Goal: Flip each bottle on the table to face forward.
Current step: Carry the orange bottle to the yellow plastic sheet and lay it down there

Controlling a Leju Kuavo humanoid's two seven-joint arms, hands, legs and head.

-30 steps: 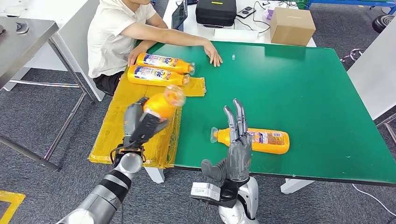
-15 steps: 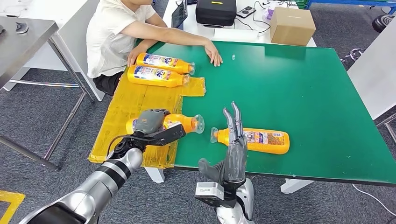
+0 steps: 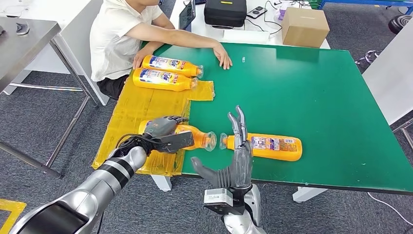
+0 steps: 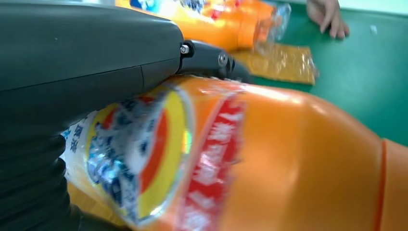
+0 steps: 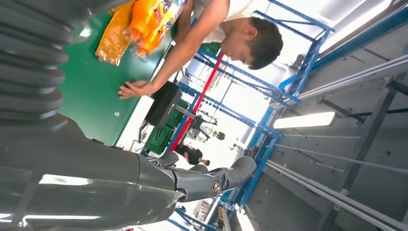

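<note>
Four orange bottles are on their sides: two (image 3: pixel 168 64) (image 3: pixel 163 79) on the far yellow sheet, one (image 3: pixel 195 138) held just above its near edge, one (image 3: pixel 272 146) on the green surface.

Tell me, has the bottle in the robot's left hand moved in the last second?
Yes. The bottle in the left hand came down from tilted in the air to nearly level just above the green table's near left edge, mouth toward the other bottle.

Bright even overhead light, soft shadows, left wrist close-up blurred, ceiling lamps glaring in right wrist view
</note>
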